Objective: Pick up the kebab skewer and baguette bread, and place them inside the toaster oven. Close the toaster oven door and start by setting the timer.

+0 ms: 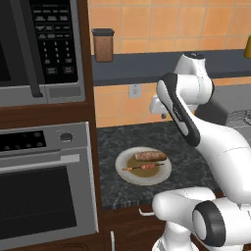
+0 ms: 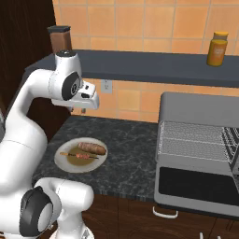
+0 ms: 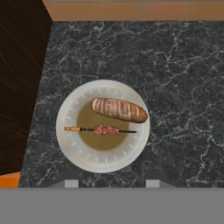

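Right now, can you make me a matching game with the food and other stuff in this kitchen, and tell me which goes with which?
Things:
1. baguette bread
2. kebab skewer
3. yellow jar
4. toaster oven

Places or states:
A. up on the dark shelf
B. on the plate, thin stick with meat chunks
C. on the counter, door hanging open
D. on the plate, thick and brown

Pairs: 1-D, 2-B, 3-A, 4-C
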You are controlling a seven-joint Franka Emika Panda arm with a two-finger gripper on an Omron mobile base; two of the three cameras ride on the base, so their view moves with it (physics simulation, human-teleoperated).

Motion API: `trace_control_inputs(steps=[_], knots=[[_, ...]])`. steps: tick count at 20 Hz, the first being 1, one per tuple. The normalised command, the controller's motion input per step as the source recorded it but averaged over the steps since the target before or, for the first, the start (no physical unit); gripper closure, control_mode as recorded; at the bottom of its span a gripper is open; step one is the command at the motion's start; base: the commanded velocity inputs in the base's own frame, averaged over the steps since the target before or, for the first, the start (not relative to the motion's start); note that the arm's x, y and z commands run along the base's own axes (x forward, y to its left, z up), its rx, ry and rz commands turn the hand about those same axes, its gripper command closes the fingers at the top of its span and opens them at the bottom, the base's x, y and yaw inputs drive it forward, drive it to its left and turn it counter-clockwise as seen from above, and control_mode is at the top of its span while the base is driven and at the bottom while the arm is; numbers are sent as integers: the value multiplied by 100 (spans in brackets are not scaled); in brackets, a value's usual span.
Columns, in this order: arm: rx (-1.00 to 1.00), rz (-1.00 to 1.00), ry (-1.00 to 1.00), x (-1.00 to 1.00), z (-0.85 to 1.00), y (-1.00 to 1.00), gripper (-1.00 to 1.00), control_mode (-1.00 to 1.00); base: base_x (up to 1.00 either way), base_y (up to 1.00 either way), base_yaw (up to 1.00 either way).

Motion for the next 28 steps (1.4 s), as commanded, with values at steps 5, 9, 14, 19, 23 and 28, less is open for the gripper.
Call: trace_control_inputs(steps=[5,9,14,19,23,28], knots=[[1,2,-5,-41,-15,-7,-100,-100,0,0,0],[1,33,-13,-51,-58,-29,-100,-100,0,0,0],[0,44,-1,15,-65,0,-100,-100,0,0,0],[-4,8,3,49,-66,22,-100,-100,0,0,0],[-4,10,4,66,-68,9,-100,-100,0,0,0],[0,19,10,40,-67,0,-100,-100,0,0,0]])
